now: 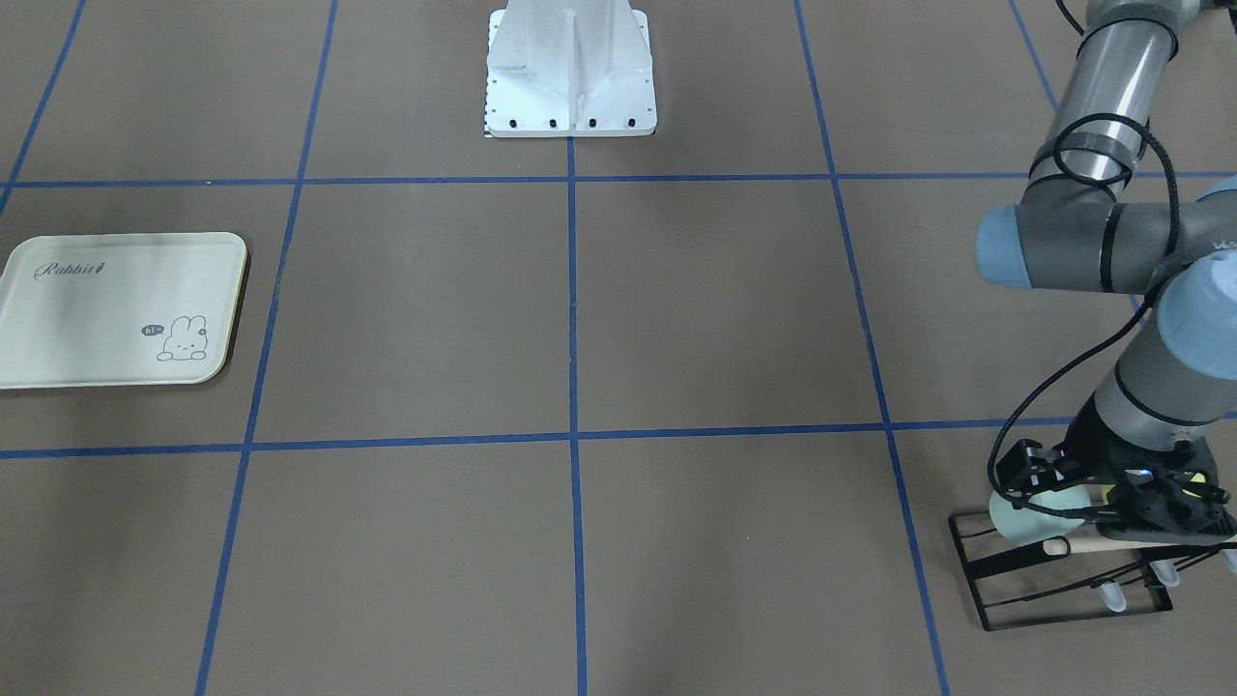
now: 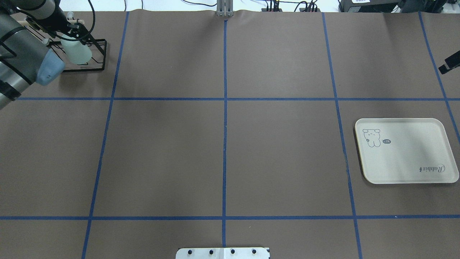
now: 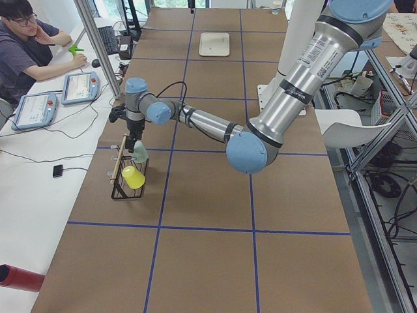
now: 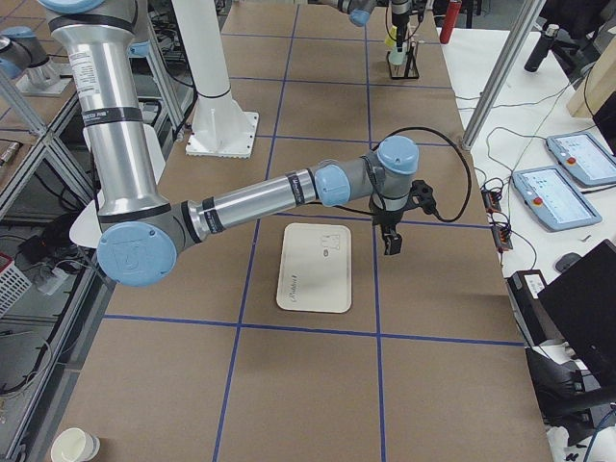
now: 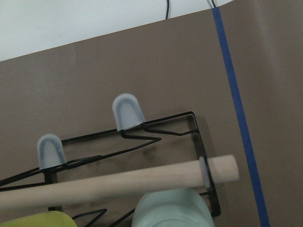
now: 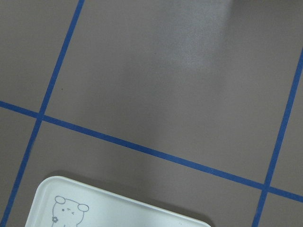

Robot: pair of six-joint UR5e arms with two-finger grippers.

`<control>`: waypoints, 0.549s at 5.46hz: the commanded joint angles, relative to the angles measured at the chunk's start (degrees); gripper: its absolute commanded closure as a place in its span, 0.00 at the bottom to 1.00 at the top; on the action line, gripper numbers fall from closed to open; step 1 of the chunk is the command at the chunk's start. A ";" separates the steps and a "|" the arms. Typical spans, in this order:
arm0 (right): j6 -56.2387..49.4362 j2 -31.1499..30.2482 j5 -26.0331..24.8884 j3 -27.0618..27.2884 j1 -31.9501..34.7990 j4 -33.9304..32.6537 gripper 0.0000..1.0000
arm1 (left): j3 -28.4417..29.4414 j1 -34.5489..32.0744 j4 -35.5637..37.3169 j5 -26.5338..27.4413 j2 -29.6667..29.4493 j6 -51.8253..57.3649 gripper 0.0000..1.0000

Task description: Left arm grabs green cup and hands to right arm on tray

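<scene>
The pale mint-green cup [image 2: 76, 53] sits on a black wire rack [image 2: 97, 54] at the table's far left corner, next to a wooden rod [image 5: 118, 182]. The cup also shows in the front view [image 1: 1024, 519], the left side view [image 3: 140, 155] and the left wrist view [image 5: 170, 212]. My left gripper [image 1: 1160, 503] is down at the rack, right by the cup. I cannot tell whether its fingers are open or whether it grips. The cream tray [image 2: 406, 151] lies flat and empty at the right. My right gripper [image 2: 449, 64] hovers beyond the tray's far edge. It is empty, but whether it is open or closed is unclear.
A yellow-green cup [image 3: 133, 177] hangs on the same rack beside the green one. The rack has rubber-capped pegs [image 5: 127, 111]. The robot's white base plate [image 2: 222, 253] sits at the near middle edge. Blue tape lines cross the brown table. An operator [image 3: 26, 52] sits by the far side.
</scene>
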 commanded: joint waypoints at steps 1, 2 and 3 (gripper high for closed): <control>-0.01 0.00 0.00 -0.09 -0.09 0.00 0.00 | 0.06 0.80 -0.20 -0.16 0.04 -0.11 0.00; -0.01 0.00 0.00 -0.09 0.00 0.00 0.00 | 0.15 0.89 -0.38 -0.42 0.13 -0.03 0.00; 0.08 0.00 0.00 0.00 0.00 0.00 0.00 | 0.24 0.89 -0.38 -0.34 0.13 0.06 0.00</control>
